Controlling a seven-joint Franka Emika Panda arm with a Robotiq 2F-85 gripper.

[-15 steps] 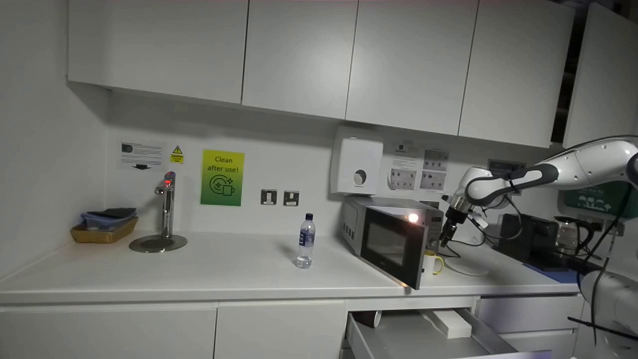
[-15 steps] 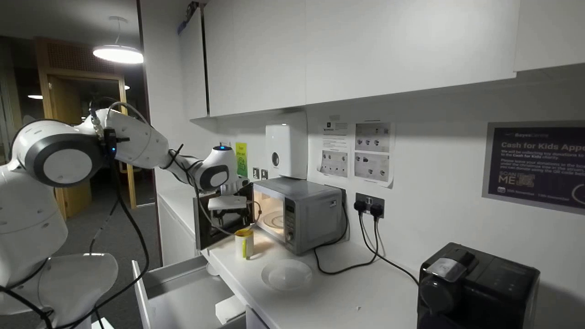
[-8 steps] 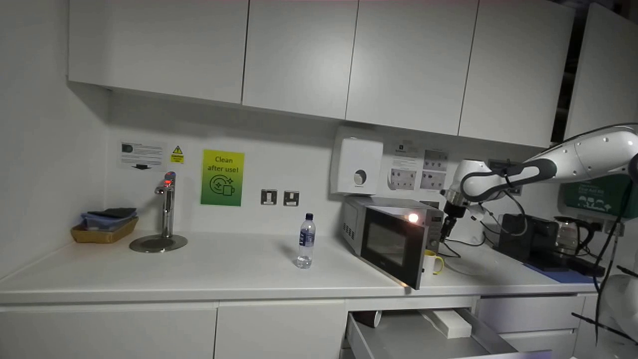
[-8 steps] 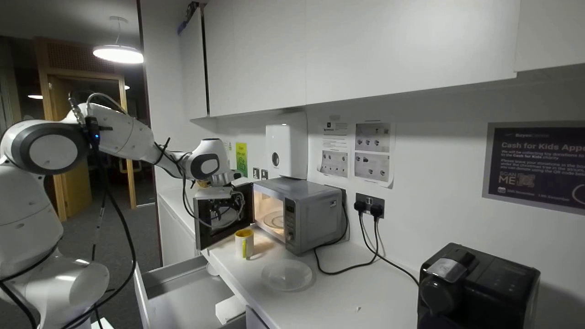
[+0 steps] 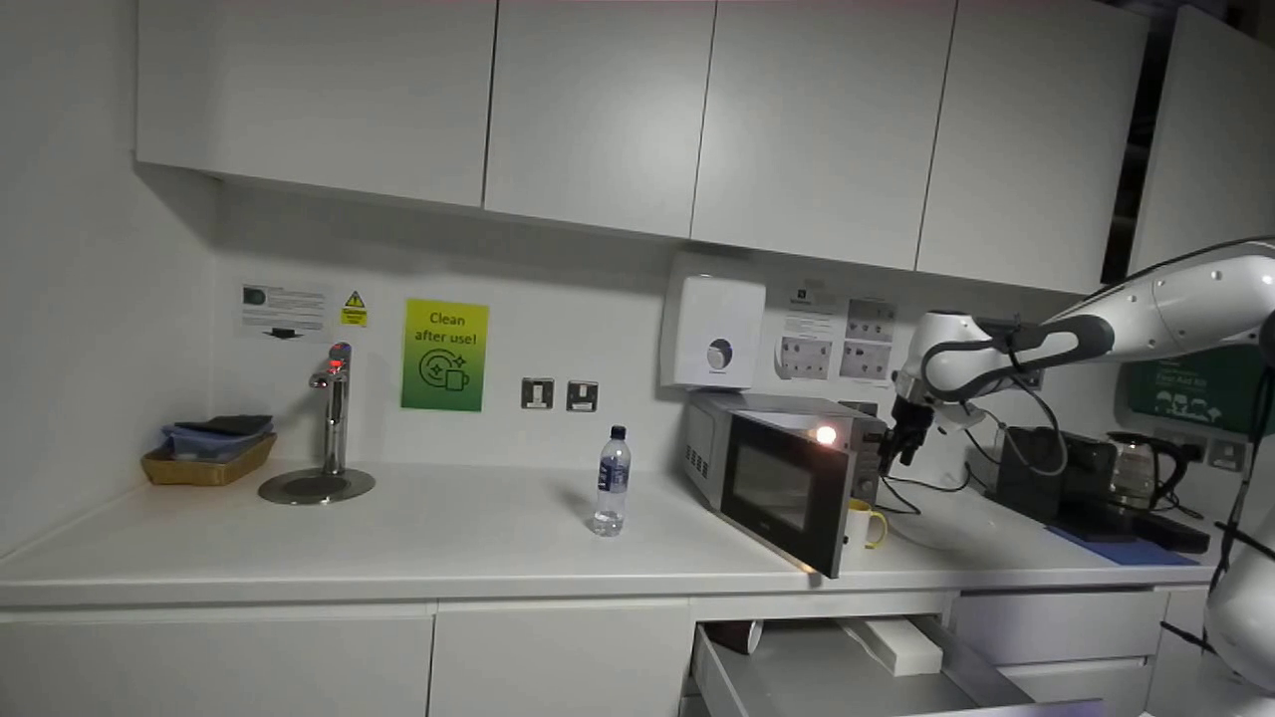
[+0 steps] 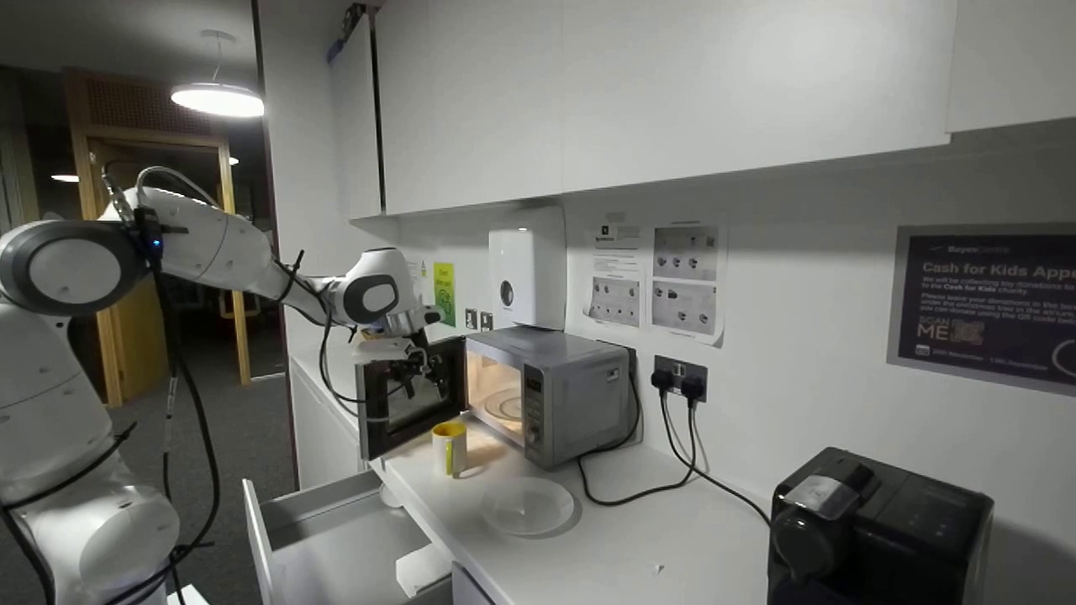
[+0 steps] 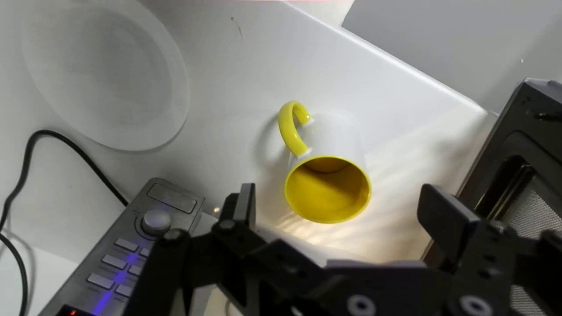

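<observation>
One white ceramic mug with a yellow interior and yellow loop handle (image 7: 328, 171) stands upright below your black two-finger gripper (image 7: 337, 199), not touching it. You have the fingers (image 7: 448, 219) spread wide, gripping nothing. Through the wrist view, the mug's rim shows between the fingertips, slightly nearer the finger on the side of the grey microwave control panel (image 7: 131, 245); the opposite finger lies toward the black microwave door (image 7: 520, 153). Your mug sits near the front edge of the white countertop (image 6: 605, 546), its handle turned away from both fingers, roughly toward the frosted round plate (image 7: 107, 74).
</observation>
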